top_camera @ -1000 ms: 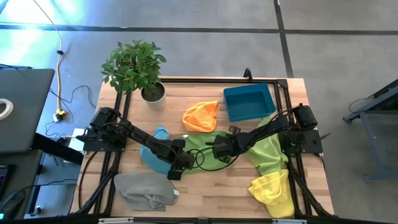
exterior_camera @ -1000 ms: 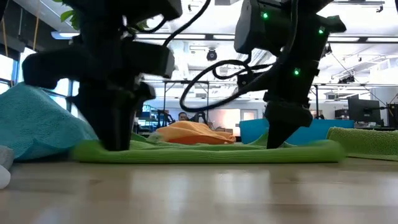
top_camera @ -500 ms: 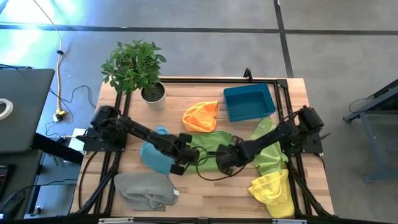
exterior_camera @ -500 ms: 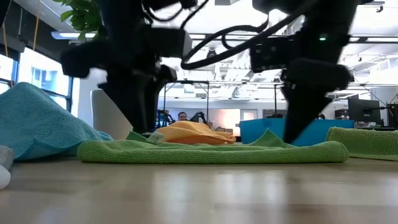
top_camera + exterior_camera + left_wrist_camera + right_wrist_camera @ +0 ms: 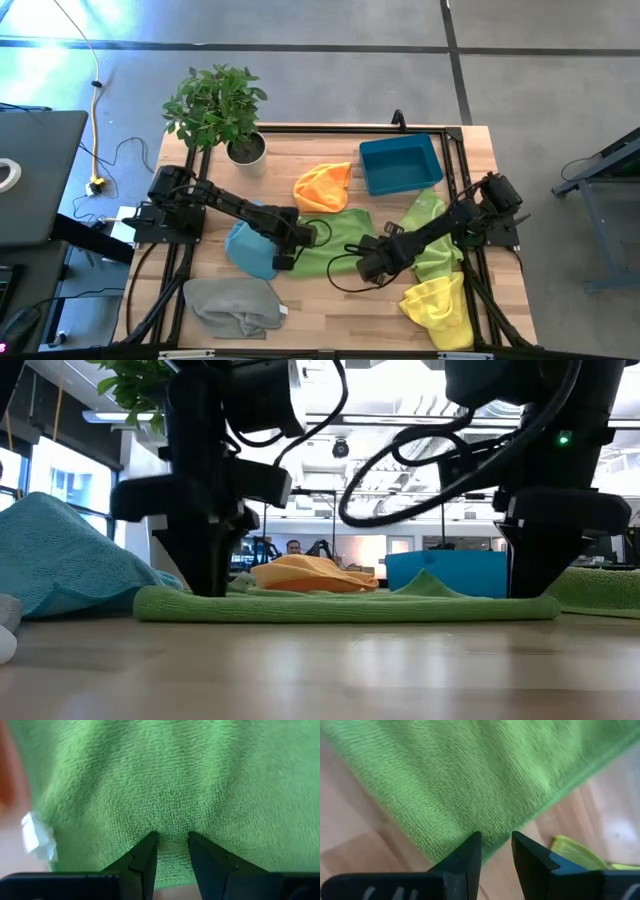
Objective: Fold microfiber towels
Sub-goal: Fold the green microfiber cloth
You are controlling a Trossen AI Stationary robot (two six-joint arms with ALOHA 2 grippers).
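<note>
Both arms are working the green towel [image 5: 335,240] now, which is lying spread flat in the middle of the table [image 5: 330,310], its long axis running across from one arm to the other. The left gripper [image 5: 171,845] is pressing down at the towel's left edge, fingers a little apart with the green cloth lying flat under the tips, so I'm not calling that a pinch yet. The right gripper [image 5: 495,844] is sitting at the near right corner, its narrowly parted tips straddling the hem right where cloth is meeting bare wood; it is not gripping that corner yet, and only a sliver of fabric is showing between them. From table level, both grippers are standing upright at opposite ends of the flat green strip. So each arm is nearest its own end, and the towel's body is stretching away from both grippers toward the far side, where the orange towel [image 5: 323,186] and the blue bin [image 5: 400,165] are sitting. My guess is that any fold would be carrying this near edge over toward them. The light blue towel [image 5: 248,250] is bunching just beside the left gripper.
</note>
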